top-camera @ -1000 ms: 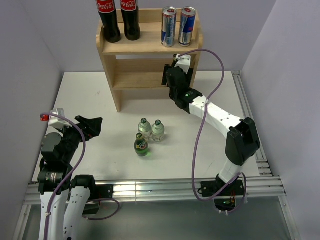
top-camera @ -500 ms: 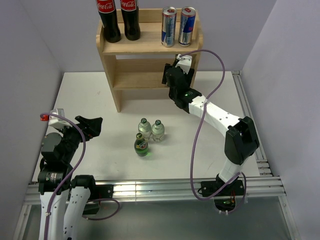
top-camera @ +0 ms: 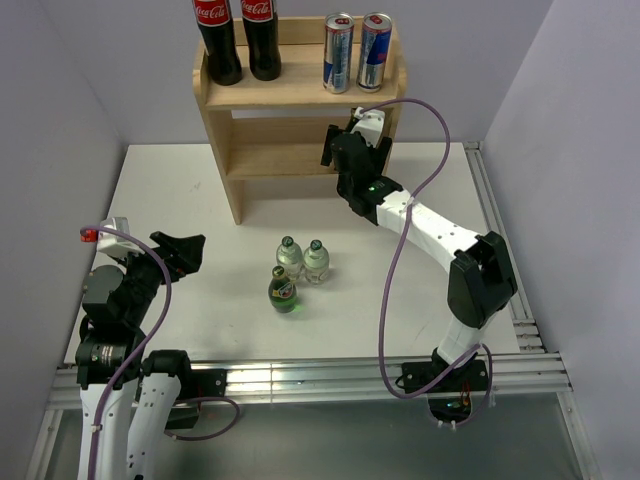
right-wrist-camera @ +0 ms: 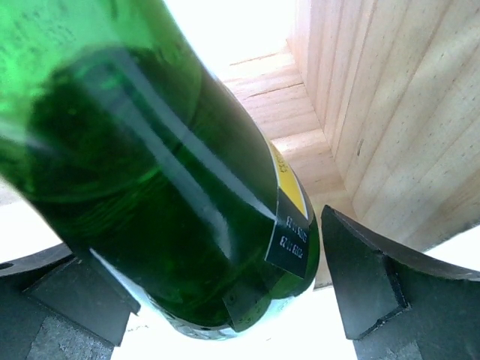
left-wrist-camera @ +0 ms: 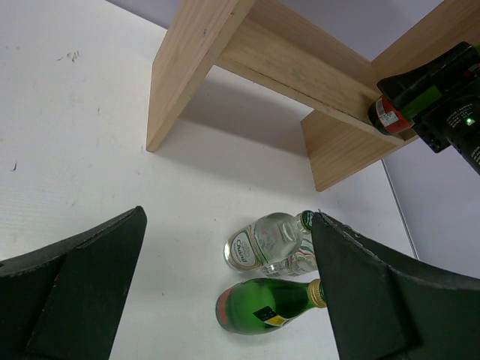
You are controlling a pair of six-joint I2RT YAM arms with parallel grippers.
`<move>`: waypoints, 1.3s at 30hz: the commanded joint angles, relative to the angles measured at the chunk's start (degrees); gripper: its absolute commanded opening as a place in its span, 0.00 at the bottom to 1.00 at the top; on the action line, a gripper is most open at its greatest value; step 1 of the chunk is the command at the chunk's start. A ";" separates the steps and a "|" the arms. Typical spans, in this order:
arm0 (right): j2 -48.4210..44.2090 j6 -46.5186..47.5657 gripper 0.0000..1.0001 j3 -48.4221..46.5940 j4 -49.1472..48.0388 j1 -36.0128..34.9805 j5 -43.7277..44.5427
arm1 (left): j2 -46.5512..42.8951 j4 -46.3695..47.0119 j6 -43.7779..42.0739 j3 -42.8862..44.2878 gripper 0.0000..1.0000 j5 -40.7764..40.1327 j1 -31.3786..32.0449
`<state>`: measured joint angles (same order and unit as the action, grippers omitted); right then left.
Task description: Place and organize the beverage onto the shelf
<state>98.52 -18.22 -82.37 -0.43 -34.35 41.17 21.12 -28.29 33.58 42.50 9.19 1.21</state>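
The right hand [top-camera: 350,150] reaches into the lower tier of the shelf [top-camera: 262,160], at its right end. The right wrist view shows a green bottle [right-wrist-camera: 165,165] between its two fingers, close to the wooden side panel [right-wrist-camera: 390,112]. The right finger [right-wrist-camera: 367,285] stands apart from the glass with light in the gap, so this hand is released around the bottle, not clenched on it. In the top view the hand hides this bottle.

The left hand [top-camera: 188,250] hangs over the counter [top-camera: 180,190], spread wide and empty, well apart from the drinks.

On the counter, the left clear bottle [top-camera: 289,256] and the right clear bottle [top-camera: 316,260] stand side by side. The second green bottle [top-camera: 283,291] is just before them.

The top tier carries the left can [top-camera: 337,52], the right can [top-camera: 374,50] and two cola bottles [top-camera: 217,45].
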 commanded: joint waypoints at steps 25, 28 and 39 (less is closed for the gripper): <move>-8.51 0.99 1.00 2.03 -0.01 -0.63 -0.13 | -0.82 1.84 -1.15 0.13 0.99 -0.23 -0.07; -9.74 1.25 1.00 3.26 -0.01 -1.33 0.05 | -0.91 1.84 -1.24 0.13 0.99 -0.14 -0.07; -12.83 1.69 1.00 6.61 -0.01 -3.18 0.49 | -1.44 1.66 -1.15 0.13 0.99 -0.31 -0.07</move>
<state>87.99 -17.21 -76.34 0.60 -37.04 40.12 20.67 -28.29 33.58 42.48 9.17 1.21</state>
